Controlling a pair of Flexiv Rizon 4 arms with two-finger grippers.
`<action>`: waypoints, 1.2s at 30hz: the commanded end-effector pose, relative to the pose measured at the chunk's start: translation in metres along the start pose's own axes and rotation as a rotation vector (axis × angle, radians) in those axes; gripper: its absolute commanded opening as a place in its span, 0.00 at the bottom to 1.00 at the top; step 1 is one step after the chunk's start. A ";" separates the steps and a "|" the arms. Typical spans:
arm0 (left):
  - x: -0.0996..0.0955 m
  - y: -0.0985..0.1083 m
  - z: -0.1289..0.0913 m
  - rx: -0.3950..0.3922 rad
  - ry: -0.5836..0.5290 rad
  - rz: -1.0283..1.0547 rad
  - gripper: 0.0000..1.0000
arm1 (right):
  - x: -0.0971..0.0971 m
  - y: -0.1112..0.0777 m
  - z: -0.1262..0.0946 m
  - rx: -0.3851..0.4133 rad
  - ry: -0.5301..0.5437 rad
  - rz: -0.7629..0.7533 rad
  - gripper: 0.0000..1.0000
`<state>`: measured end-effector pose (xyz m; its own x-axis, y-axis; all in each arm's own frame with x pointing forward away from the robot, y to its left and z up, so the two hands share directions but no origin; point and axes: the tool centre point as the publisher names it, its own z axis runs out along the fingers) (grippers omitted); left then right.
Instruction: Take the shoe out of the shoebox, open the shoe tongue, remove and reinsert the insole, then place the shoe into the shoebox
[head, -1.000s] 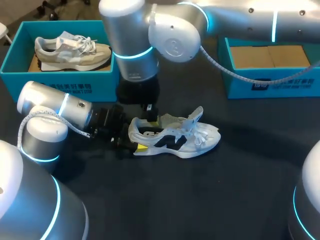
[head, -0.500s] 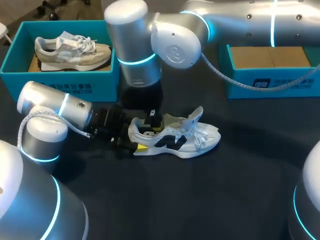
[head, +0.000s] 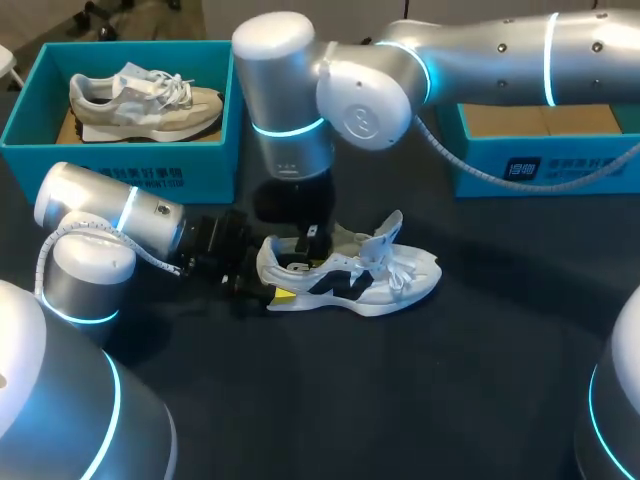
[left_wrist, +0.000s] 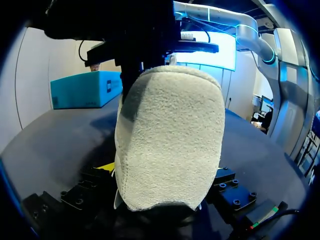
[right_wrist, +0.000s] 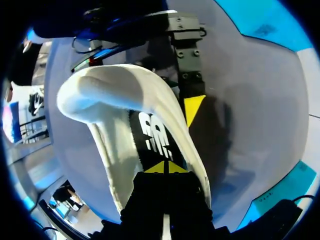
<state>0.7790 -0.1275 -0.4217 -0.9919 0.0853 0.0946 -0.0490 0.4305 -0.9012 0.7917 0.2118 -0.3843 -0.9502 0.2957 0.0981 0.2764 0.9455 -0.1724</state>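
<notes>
A white shoe (head: 372, 276) stands on its sole on the dark table, toe to the right. My left gripper (head: 268, 285) comes in from the left and holds the shoe's heel (left_wrist: 170, 140) between its widely spread fingers. One of its yellow fingertips (right_wrist: 192, 107) presses on the heel's side. My right gripper (head: 308, 240) points down into the shoe's opening. Its yellow tips (right_wrist: 164, 167) are together, shut, just over the dark printed insole (right_wrist: 151, 136), behind the padded heel collar (right_wrist: 115, 92). I cannot tell whether they touch the insole.
A teal shoebox (head: 120, 165) at the back left holds a second, beige shoe (head: 140, 100). Another teal shoebox (head: 540, 165) stands at the back right with only brown card showing inside. My right arm's big joint (head: 290, 90) hangs over the shoe's heel end.
My right arm has shifted to the right, carrying its shut gripper from the heel end a little farther along the shoe's opening. The shoe and left arm have not moved.
</notes>
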 end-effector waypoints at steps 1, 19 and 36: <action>-0.001 0.004 0.003 -0.002 -0.002 -0.001 0.00 | 0.000 -0.007 0.000 -0.025 -0.030 0.024 0.00; -0.001 0.004 0.003 -0.002 -0.002 -0.001 0.00 | -0.008 -0.003 -0.009 -0.068 -0.127 0.056 0.35; -0.001 0.004 0.003 -0.002 -0.002 -0.001 0.00 | -0.008 0.005 0.011 -0.093 -0.101 0.022 0.45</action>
<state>0.7794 -0.1275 -0.4218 -0.9919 0.0847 0.0951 -0.0497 0.4306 -0.9012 0.7958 0.2123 -0.3871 -0.9515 0.3072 -0.0131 0.3072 0.9477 -0.0867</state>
